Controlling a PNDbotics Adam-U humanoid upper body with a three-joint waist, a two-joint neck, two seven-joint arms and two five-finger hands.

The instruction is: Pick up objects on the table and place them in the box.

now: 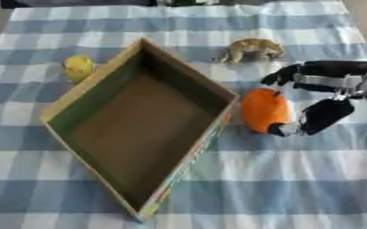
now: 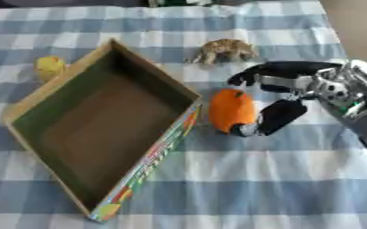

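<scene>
1. I have the right hand point(image 2: 296, 96) in from the right edge, lying low over the tablecloth point(image 2: 241, 179) with its palm side facing the orange point(image 2: 231, 110).
2. Its fingers point(image 2: 257, 74) stretch along the orange's far side while the thumb point(image 2: 277, 117) curves round the near side, its tip touching the fruit. I read this as an open hand spread round the orange, which sits on the cloth.
3. The wrist behind the hand is silver and boxy; the fingers and thumb are black.
4. My left hand shows in neither view.
5. The orange is smooth and rounded, with a small dark stem on top. It lies just beside the box point(image 1: 92, 91), at its right corner.
6. The box is an open cardboard tray, brown inside, with printed colours along its near outer wall. I see nothing in it.
7. A tan toy animal point(image 1: 252, 49) stands beyond the hand.
8. A small yellow rounded object point(image 1: 78, 67) sits against the box's left wall.
9. The cloth is a blue-and-white check.
</scene>
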